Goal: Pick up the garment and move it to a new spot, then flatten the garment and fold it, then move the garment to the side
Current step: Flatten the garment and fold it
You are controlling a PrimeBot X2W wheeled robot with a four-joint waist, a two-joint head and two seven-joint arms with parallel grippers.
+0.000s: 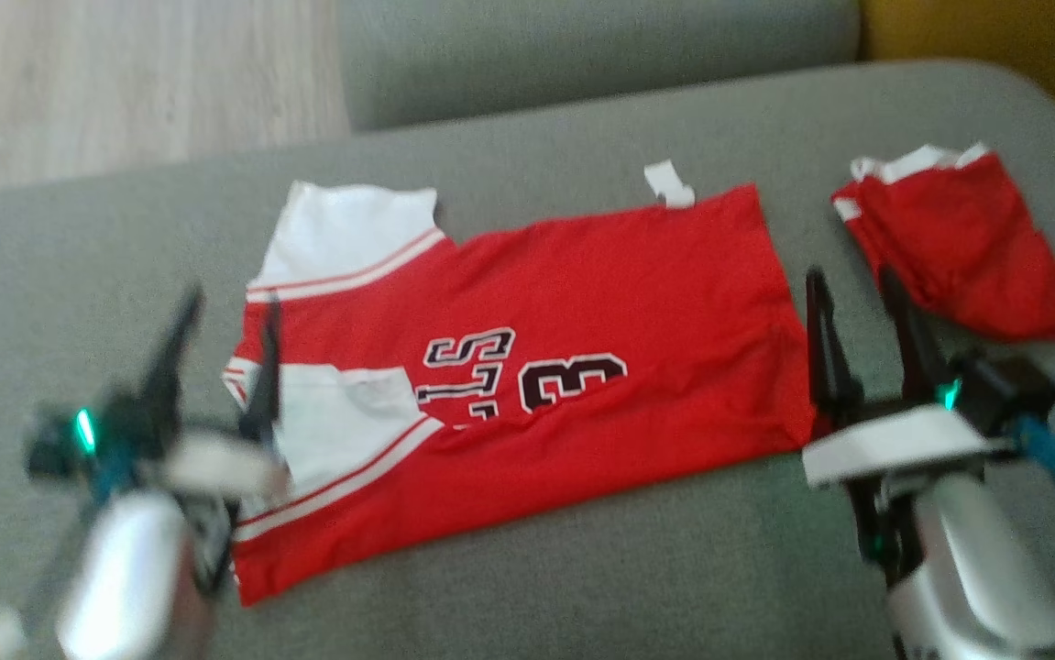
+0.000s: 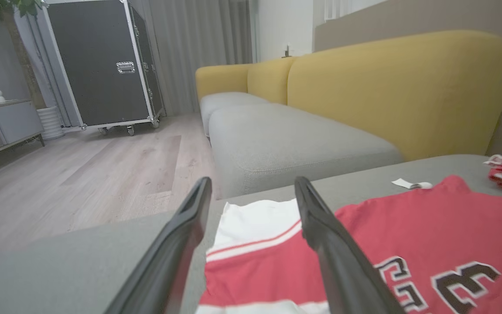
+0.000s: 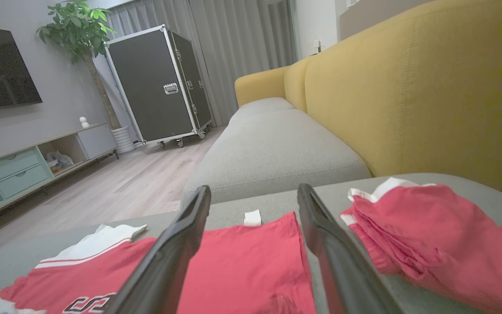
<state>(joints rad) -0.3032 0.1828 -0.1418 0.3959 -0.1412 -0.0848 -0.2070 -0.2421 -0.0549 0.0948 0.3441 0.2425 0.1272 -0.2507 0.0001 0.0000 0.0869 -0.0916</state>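
A red jersey [image 1: 582, 302] lies flat on a grey cushion [image 1: 536, 587]. Both claws are released and empty: left gripper [image 1: 232, 298] at its sleeve end, right gripper [image 1: 852, 275] at its hem (beside a second garment [image 1: 958, 247], folded). Folding seems under way; next, each must pinch an edge.

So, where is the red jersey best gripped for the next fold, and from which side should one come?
The red jersey lies flat and wide on the grey cushion, so probably take its two near corners, coming low from the robot's side: the open left end effector at the sleeve end, the open right end effector at the hem end.
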